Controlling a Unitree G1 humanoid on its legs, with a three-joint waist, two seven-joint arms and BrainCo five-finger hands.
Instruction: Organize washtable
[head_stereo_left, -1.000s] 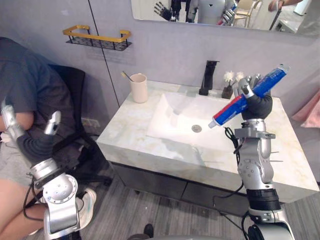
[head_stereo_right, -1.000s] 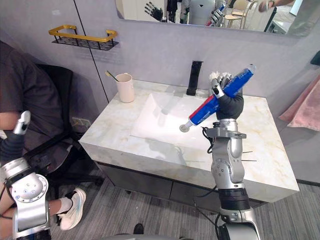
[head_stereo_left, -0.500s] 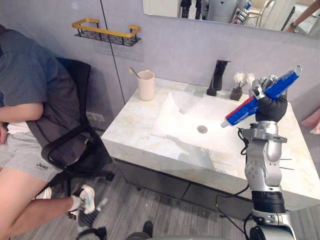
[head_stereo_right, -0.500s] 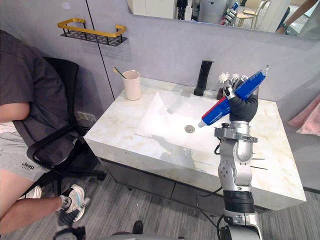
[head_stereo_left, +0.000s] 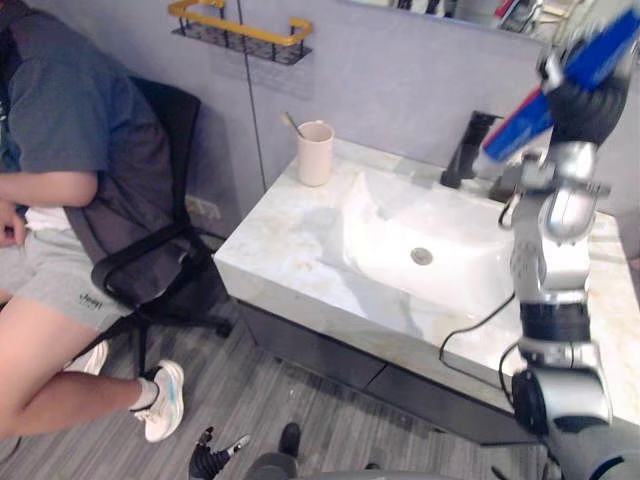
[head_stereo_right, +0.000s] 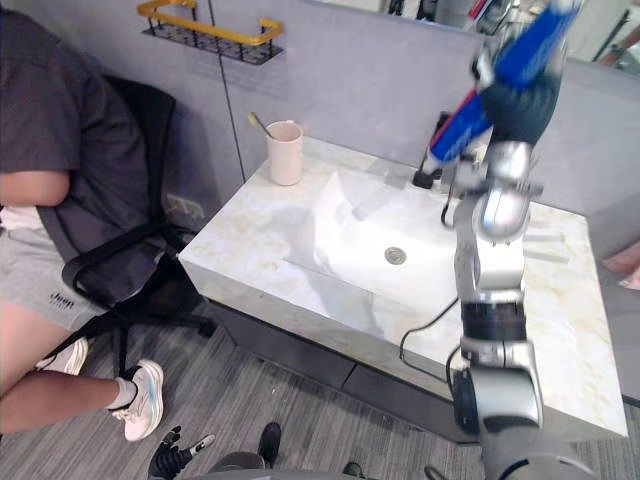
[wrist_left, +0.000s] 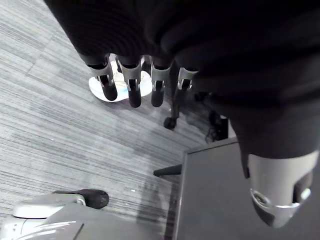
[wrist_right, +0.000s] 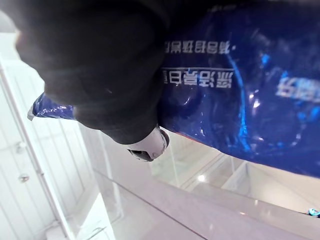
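My right hand (head_stereo_left: 584, 104) is raised high over the back right of the marble washtable (head_stereo_left: 290, 243), shut on a blue and red toothpaste tube (head_stereo_left: 524, 120). The tube slants with its red end down, close to the black faucet (head_stereo_left: 464, 152). In the right wrist view the blue tube (wrist_right: 250, 100) lies across the palm with the thumb (wrist_right: 146, 144) curled against it. A beige cup (head_stereo_left: 316, 153) with a toothbrush stands at the back left corner. My left hand (wrist_left: 131, 86) hangs low over the grey floor with relaxed, straight fingers and holds nothing.
A white sink basin (head_stereo_left: 425, 235) is set into the middle of the counter. A gold and black wall shelf (head_stereo_left: 240, 28) hangs above the cup. A person (head_stereo_left: 70, 150) sits on a black office chair (head_stereo_left: 165, 250) close to the counter's left end.
The camera has shifted. My right arm has lifted the toothpaste tube higher, up beside the faucet. My left hand, raised a second ago, has dropped low towards the floor.
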